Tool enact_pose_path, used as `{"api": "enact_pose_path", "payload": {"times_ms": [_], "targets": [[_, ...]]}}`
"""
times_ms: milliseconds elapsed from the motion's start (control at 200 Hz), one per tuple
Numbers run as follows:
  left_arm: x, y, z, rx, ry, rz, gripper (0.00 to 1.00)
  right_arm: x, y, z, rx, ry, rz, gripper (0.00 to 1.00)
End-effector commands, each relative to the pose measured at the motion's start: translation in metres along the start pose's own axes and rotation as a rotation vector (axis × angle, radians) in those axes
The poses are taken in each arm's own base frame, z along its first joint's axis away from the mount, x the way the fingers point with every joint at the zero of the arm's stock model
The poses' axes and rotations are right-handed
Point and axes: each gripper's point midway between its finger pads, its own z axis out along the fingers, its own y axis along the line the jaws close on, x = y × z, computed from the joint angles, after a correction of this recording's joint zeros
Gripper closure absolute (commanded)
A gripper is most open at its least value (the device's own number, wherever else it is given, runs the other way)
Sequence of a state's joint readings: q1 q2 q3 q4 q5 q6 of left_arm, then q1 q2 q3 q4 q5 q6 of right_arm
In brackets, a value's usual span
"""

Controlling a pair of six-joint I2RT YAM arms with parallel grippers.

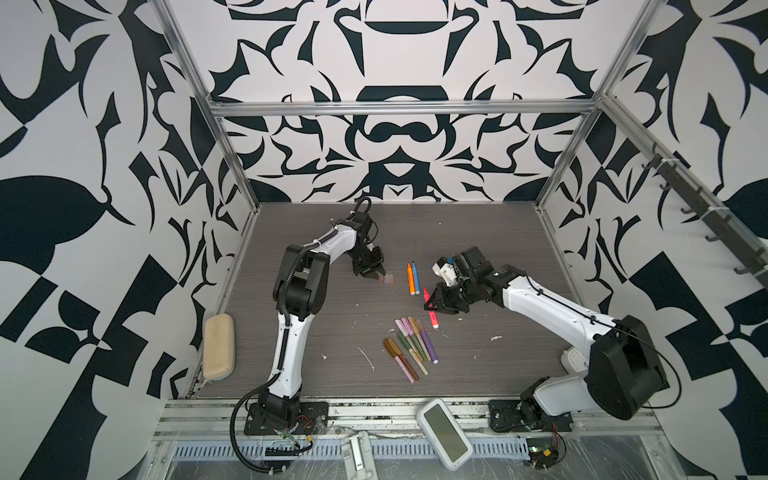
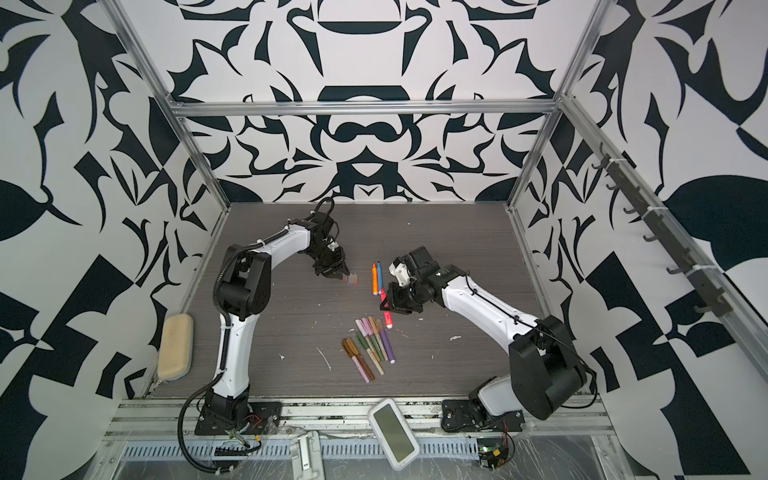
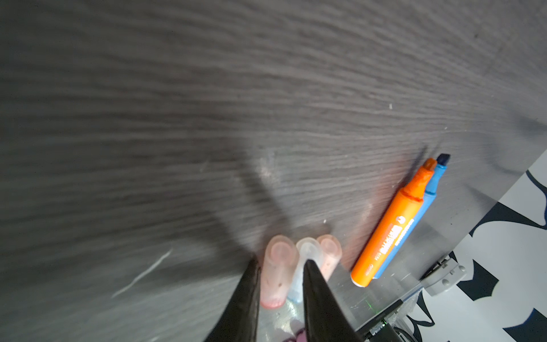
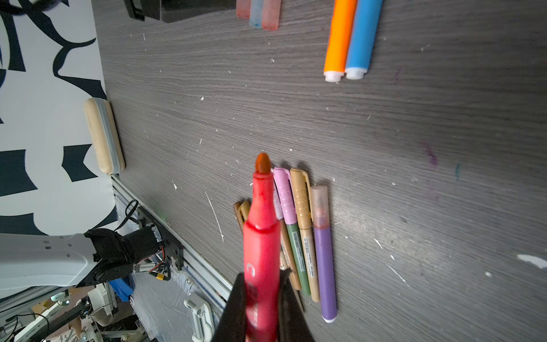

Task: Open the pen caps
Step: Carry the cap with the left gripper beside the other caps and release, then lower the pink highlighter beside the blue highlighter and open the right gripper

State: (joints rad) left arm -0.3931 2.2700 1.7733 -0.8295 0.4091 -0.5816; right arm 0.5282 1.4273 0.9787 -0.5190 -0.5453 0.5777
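The left jaws stand slightly spread around 1 pink cap [image 3: 278, 266]; the right jaws pinch the uncapped red pen [image 4: 262, 237].

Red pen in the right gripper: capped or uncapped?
Uncapped. The red pen shows its bare tip; the right gripper is shut on its barrel.

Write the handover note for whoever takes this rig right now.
Left gripper: jaws either side of a pink cap, one of three loose caps lying on the table; grip unclear.
Right gripper: shut on the uncapped red pen.
Done: orange pen and blue pen lie uncapped, side by side.
Left: set the red pen down, then uncap the bunch of capped pens.
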Motion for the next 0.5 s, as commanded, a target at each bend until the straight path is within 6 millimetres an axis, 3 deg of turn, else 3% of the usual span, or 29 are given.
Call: {"api": "enact_pose_path", "payload": {"times_ms": [0,295,495], "targets": [[0.011,0.002,-0.004,-0.013,0.018,-0.026,0.71,-0.013,0.003,-0.011,-0.007,-0.046,-0.030,1.00],[0.014,-0.024,-0.044,0.065,-0.069,-0.010,0.71,-0.078,-0.043,-0.020,0.100,-0.097,-0.036,1.00],[0.024,-0.023,-0.067,0.077,-0.104,-0.010,0.71,-0.120,-0.066,0.005,0.153,-0.083,-0.051,1.00]]}}
